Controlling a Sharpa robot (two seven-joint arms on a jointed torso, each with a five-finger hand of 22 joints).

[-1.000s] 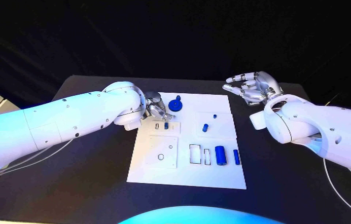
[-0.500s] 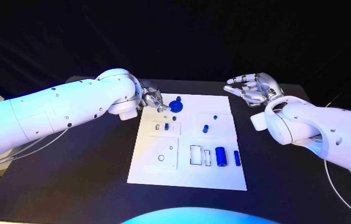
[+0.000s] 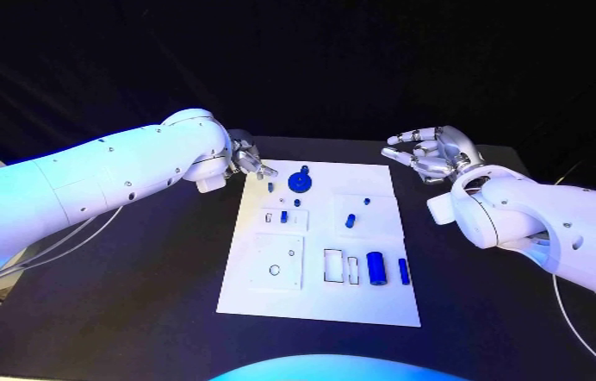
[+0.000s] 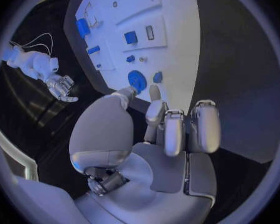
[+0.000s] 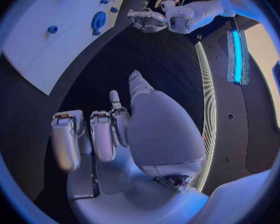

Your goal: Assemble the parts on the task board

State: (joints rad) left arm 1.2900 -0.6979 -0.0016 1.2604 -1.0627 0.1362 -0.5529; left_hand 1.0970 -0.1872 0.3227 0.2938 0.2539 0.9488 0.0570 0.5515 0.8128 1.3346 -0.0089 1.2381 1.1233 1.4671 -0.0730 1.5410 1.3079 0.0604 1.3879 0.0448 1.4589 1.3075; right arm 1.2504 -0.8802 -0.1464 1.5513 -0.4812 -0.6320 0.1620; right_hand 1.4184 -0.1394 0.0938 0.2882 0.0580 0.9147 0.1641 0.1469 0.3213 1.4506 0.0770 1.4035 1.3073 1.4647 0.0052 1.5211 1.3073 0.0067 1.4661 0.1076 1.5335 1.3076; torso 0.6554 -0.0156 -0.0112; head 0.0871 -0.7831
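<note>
Two empty hands: the left hand, fingers loosely spread, hovers at the task board's far-left corner beside the blue gear; the right hand waits, half-curled, off the far-right corner. Likely next: grasping a part.

Left robot hand and right robot hand both hover empty, fingers loosely curled apart.
</note>
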